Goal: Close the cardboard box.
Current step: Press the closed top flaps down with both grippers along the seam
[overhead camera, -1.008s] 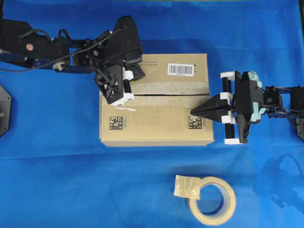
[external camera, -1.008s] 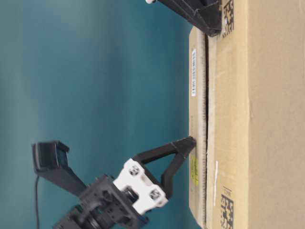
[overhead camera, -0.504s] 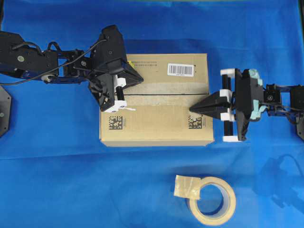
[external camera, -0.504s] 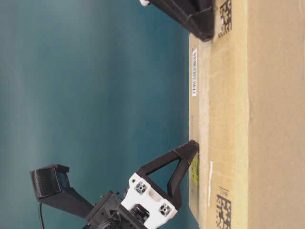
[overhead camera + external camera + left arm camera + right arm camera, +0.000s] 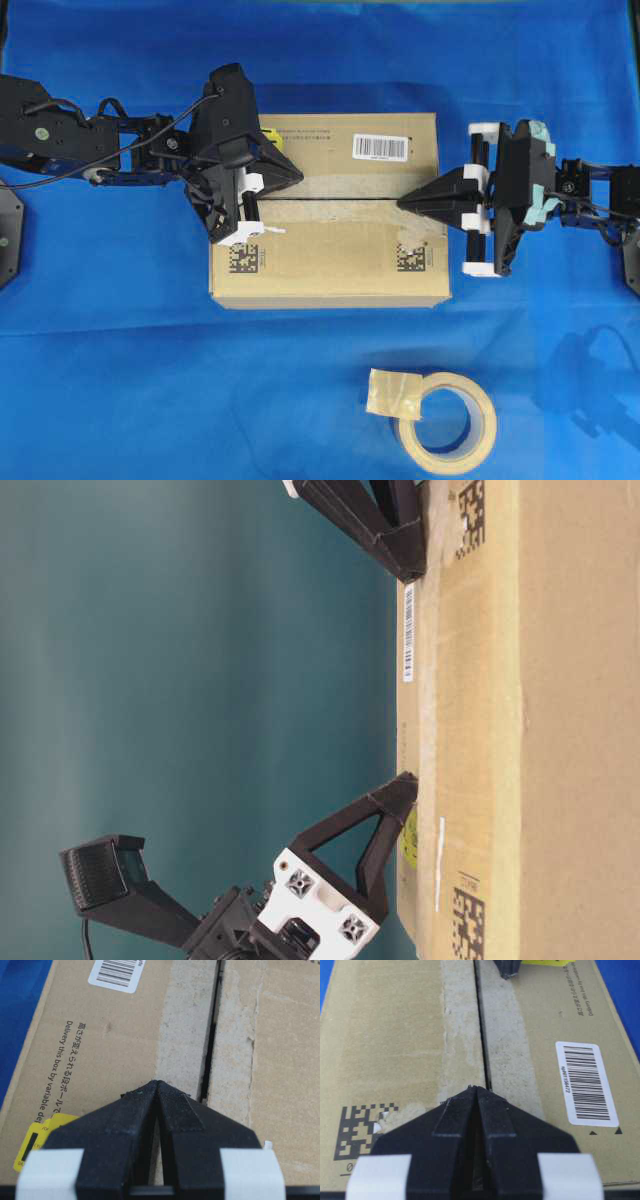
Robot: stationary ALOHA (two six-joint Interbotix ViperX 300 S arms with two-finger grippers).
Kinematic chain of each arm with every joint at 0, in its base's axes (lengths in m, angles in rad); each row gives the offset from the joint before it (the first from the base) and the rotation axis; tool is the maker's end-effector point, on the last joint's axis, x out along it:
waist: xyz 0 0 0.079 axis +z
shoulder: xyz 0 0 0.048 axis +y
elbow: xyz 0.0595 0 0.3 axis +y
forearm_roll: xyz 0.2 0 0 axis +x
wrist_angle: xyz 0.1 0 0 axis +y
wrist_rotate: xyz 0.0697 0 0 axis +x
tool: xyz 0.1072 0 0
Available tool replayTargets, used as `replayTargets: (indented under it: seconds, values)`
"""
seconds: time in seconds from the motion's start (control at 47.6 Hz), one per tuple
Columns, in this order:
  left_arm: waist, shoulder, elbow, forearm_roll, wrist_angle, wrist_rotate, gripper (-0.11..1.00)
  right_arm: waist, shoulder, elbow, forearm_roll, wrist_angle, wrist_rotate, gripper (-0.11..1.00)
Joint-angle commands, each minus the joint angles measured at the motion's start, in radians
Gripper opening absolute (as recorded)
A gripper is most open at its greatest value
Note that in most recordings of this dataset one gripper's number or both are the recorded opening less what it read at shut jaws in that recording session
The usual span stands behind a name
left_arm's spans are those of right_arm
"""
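The cardboard box lies in the middle of the blue cloth with both top flaps flat. A thin dark seam runs between the flaps, flanked by old pale tape strips. My left gripper is shut and empty, its tip pressing on the far flap beside the yellow sticker, just behind the seam. My right gripper is shut too, with its tip on the seam at the box's right end, near the barcode label. In the table-level view both tips touch the box top.
A beige tape roll with a loose flap of tape lies on the cloth in front of the box, right of centre. Blue cloth surrounds the box on all sides.
The left gripper turned slightly and slid a little toward the seam on the far flap. The right gripper shifted from the near flap up onto the seam.
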Motion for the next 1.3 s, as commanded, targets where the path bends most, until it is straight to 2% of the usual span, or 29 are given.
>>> replayTargets:
  seconds: [0.0, 0.42, 0.777, 0.84, 1.28]
  values:
    - [-0.008, -0.023, -0.006, -0.002, -0.006, 0.002, 0.0, -0.008, -0.006, -0.006, 0.003, -0.005, 0.0, 0.0]
    - [-0.018, -0.021, -0.006, -0.002, -0.012, 0.002, 0.0, -0.025, -0.006, 0.025, 0.029, -0.009, 0.0, 0.0]
    - [-0.02, -0.034, 0.009, -0.002, -0.037, 0.002, 0.0, -0.025, -0.006, 0.028, 0.032, -0.005, 0.0, 0.0]
    - [-0.021, -0.046, 0.029, -0.002, -0.072, 0.002, 0.0, -0.025, -0.006, 0.028, 0.032, -0.005, 0.0, 0.0]
    - [-0.058, -0.167, 0.293, -0.002, -0.528, 0.003, 0.0, -0.025, -0.003, 0.025, 0.032, -0.009, 0.0, 0.0]
